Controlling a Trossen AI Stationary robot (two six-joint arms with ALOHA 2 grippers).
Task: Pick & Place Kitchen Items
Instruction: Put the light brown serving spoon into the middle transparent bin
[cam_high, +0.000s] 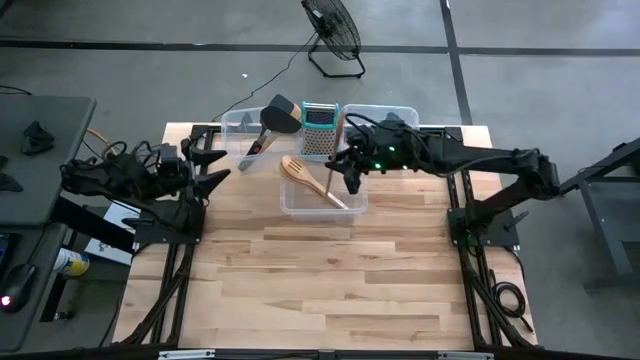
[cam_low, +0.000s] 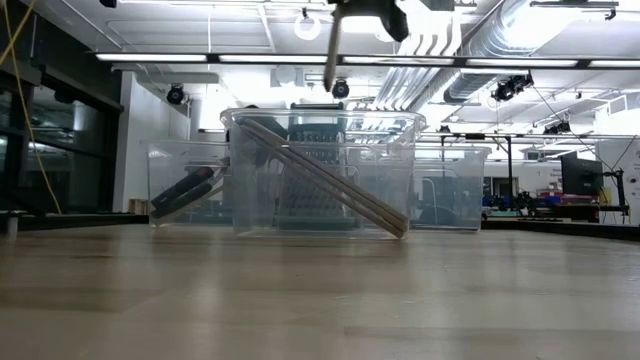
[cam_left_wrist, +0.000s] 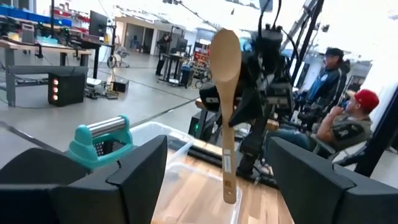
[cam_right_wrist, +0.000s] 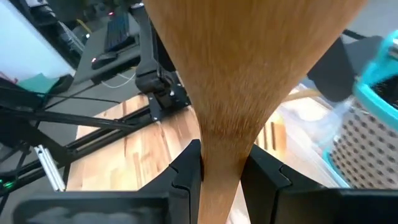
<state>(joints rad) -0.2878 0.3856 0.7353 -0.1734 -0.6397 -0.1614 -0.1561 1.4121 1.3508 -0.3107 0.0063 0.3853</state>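
The right gripper (cam_high: 352, 183) hangs above the near clear plastic bin (cam_high: 300, 205) at the table's far middle, its dark fingers (cam_right_wrist: 180, 171) closed narrowly on the neck of a light wooden spoon (cam_left_wrist: 226, 93), bowl up and handle hanging down over the bin. One more pale wooden utensil (cam_high: 312, 178) already lies slanted inside that bin, and a black turner (cam_high: 278, 115) leans in the far-left clear bin (cam_high: 236, 128), beside the teal-topped metal box grater (cam_high: 320, 128).

The left gripper (cam_high: 222, 165) waits at the table's far left, jaws spread wide and empty.

The risk, as I see it, is the release: the spoon hangs high, so its handle could strike the bin's rim or the slanted utensil and tip out onto the wooden table (cam_high: 320, 280). The grip sits near the bowl, so the long handle may swing too.

A small label shows on the spoon's handle, but I can't read it.
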